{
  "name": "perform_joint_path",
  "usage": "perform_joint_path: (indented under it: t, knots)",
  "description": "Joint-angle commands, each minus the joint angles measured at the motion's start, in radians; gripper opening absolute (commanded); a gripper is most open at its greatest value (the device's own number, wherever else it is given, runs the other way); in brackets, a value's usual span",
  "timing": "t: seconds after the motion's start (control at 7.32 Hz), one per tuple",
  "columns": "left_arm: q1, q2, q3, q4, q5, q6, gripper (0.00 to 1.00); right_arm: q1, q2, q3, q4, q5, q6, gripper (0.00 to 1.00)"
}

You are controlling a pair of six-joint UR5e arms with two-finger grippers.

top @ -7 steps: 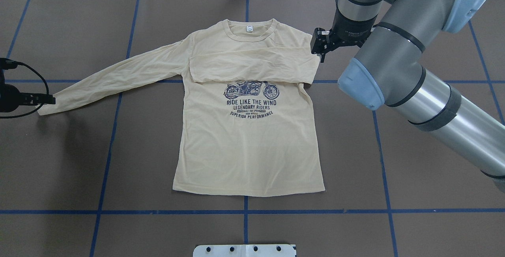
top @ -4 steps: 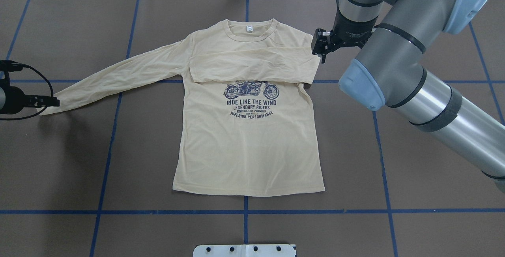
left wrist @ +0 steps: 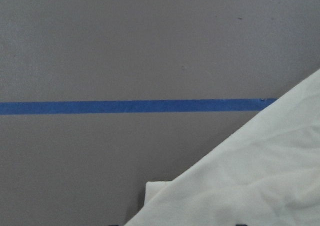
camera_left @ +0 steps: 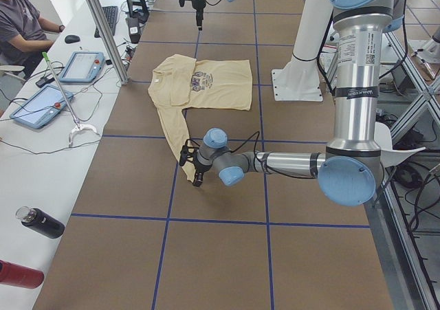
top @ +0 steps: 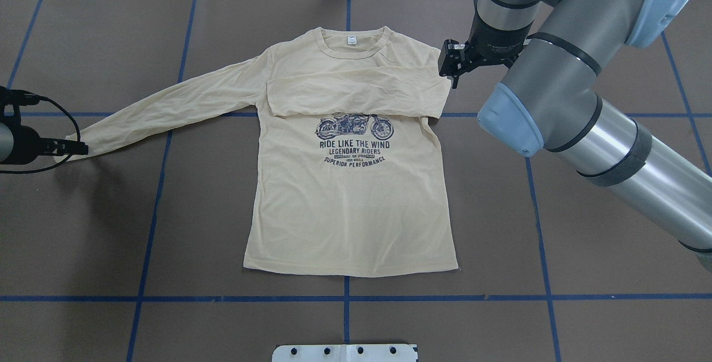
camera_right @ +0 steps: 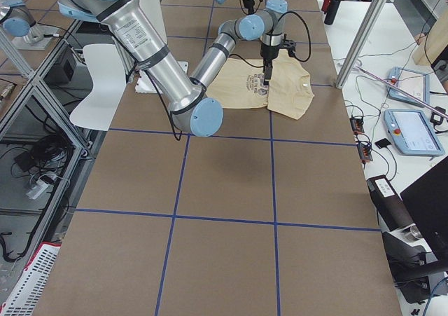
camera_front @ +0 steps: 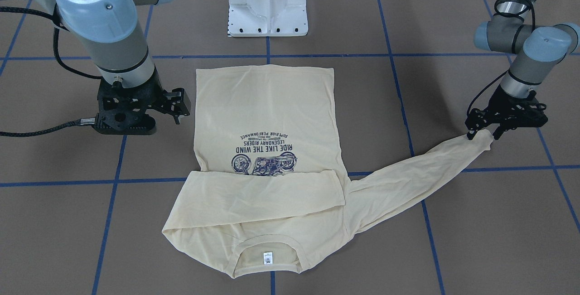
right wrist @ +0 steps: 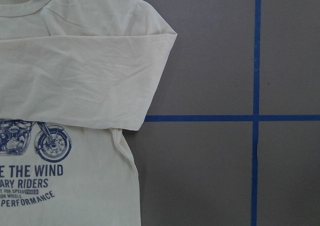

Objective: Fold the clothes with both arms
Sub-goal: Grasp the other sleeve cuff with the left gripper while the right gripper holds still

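The cream-yellow T-shirt (top: 345,212) lies flat on the table, print up, collar at the far side. One sleeve (top: 356,92) is folded across the chest, just above the motorcycle print. The other sleeve (top: 167,109) stretches out to the left. My left gripper (top: 80,148) (camera_front: 483,134) is low at that sleeve's cuff, with a finger on each side of the cloth and its jaws apart. My right gripper (top: 451,70) (camera_front: 181,109) hovers open and holds nothing, just beside the folded shoulder. The right wrist view shows that shoulder fold (right wrist: 150,75).
Blue tape lines cross the brown table (top: 500,239). The white pedestal base (camera_front: 268,9) stands on the robot's side of the shirt hem. In the exterior left view a side desk carries tablets (camera_left: 79,66), a person (camera_left: 20,21) sits there, and a dark bottle (camera_left: 41,222) lies there.
My left gripper has slid toward the shirt and now straddles the cuff of the outstretched sleeve. The right arm has hardly moved and the shirt's body lies as before.
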Motion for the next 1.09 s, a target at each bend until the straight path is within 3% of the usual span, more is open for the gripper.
perform_joint_path:
  t: [0.0,0.14,0.68,0.96]
  knots:
    - [0.000,0.000,-0.001,0.002,-0.002,0.007,0.82,0.000,-0.001,-0.001,0.011,0.000,0.000,1.00]
    - [0.000,-0.001,-0.005,0.003,-0.003,0.005,0.77,0.000,-0.001,-0.001,0.011,0.000,0.000,1.00]
    - [0.000,0.002,-0.016,0.002,-0.002,0.007,0.00,0.005,-0.006,0.000,0.011,0.002,-0.002,1.00]
    - [-0.003,0.006,-0.051,0.009,-0.011,0.005,0.00,0.005,-0.007,0.000,0.011,0.002,-0.002,1.00]
